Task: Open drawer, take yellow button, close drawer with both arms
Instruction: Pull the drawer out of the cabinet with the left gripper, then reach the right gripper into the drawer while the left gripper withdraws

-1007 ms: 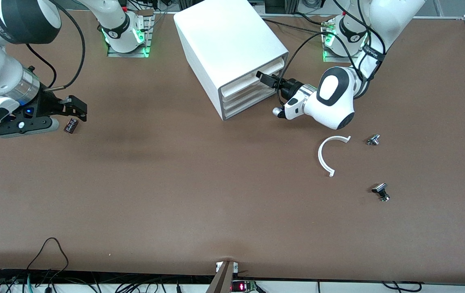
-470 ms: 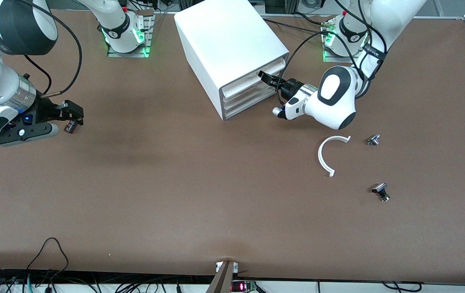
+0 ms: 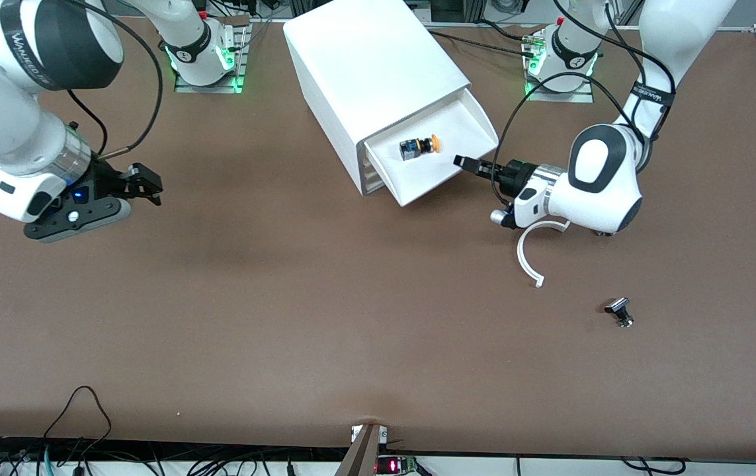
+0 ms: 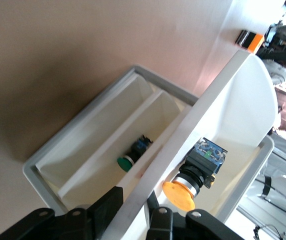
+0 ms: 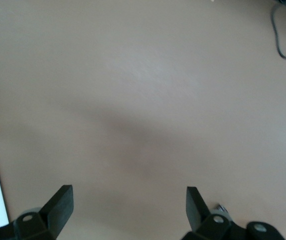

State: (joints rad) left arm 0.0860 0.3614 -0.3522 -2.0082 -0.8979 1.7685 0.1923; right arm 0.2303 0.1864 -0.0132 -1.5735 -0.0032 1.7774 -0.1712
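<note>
Front view, read across from the right arm's end of the counter.

- Right tool (image 3: 146,185): seen at about nine o'clock of the view, over the bare brown counter (image 3: 285,297). Its fingers (image 5: 63,202) are spread wide and nothing is held; only counter surface is seen between them in the right wrist view.
- White box-shaped cabinet (image 3: 371,66): stood at about twelve o'clock, its front turned toward five o'clock.
- Uppermost white tray drawer (image 3: 460,122): found open, drawn out of the cabinet toward five o'clock, with the two lower drawers closed beneath it in this view.
- Small push button with round orange cap and black-and-blue stem (image 3: 417,145): found lying on its side on the floor of the open drawer, close to the cabinet's front, cap pointed toward about two o'clock. In the left wrist view the button (image 4: 195,175) lies just inside the drawer's front wall.
- Left tool (image 3: 460,160): seen at about the middle of the drawer's front, fingers narrowed and clamped on the drawer's front lip; one finger (image 4: 108,212) is seen on each face of that wall.
- A green-capped push button (image 4: 133,156) is seen in the tray below, in the left wrist view only.
- White C-shaped plastic ring (image 3: 522,254): lies flat on the counter, at about four o'clock from the drawer, partly under the left arm's wrist.
- Small silver-and-black part (image 3: 619,312): lies at about four o'clock from the ring, well apart from it.
</note>
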